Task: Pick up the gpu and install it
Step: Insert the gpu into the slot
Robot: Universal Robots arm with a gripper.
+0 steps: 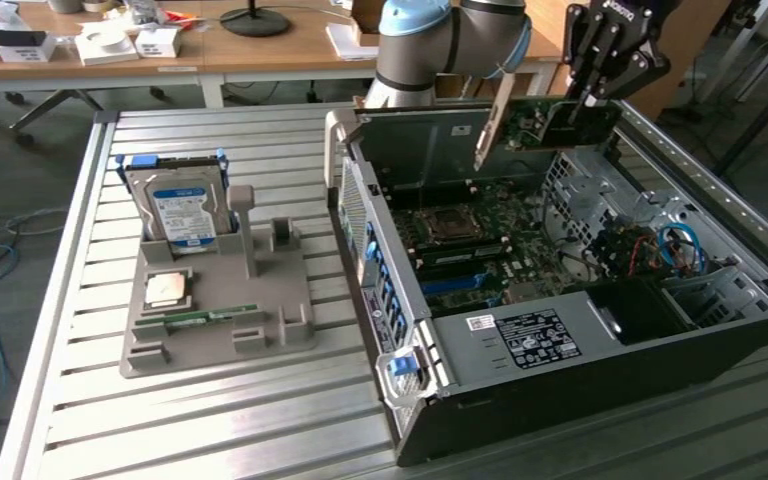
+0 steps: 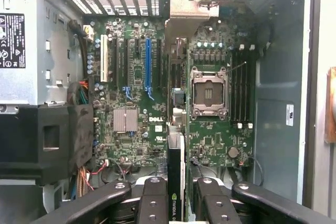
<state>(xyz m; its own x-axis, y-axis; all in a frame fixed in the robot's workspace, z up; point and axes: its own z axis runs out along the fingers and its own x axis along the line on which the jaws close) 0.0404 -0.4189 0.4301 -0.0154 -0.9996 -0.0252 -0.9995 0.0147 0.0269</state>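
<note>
The pale blue and grey robot arm (image 1: 444, 40) is cut off by the exterior view's upper edge, as is the top of the black multi-fingered gripper (image 1: 584, 100). Its fingers cover part of the gpu (image 1: 551, 128), a thin, flat, dark green circuit card with a long silvery metal bracket strip (image 1: 495, 125) along one end. The card's connector edge is hard to make out. In the wrist view the gpu (image 2: 175, 166) shows edge-on only, as a narrow dark strip with a small green logo, so its faces cannot be read. There the gripper (image 2: 179, 182) has its black fingers (image 2: 153, 198) pressed against the card from both sides, pinching it. In the exterior view the card reaches well out to the left of the fingertips, standing on edge. Its bracket is on the exterior view's left and slopes slightly. The card is held in the air above the far end of the open grey and black desktop computer case (image 1: 518, 400), which lies on its side on a slatted metal table (image 1: 224, 420). It is clear of the green motherboard (image 2: 136, 103). In the wrist view the card lines up between a long blue expansion slot (image 2: 148, 66) and the square silver processor socket (image 2: 209, 92). Well apart, at the exterior view's left, a grey plastic holder (image 1: 211, 330) carries a boxy silver hard drive with a blue and white label (image 1: 181, 212) and a small, narrow green memory stick (image 1: 204, 318).
</note>
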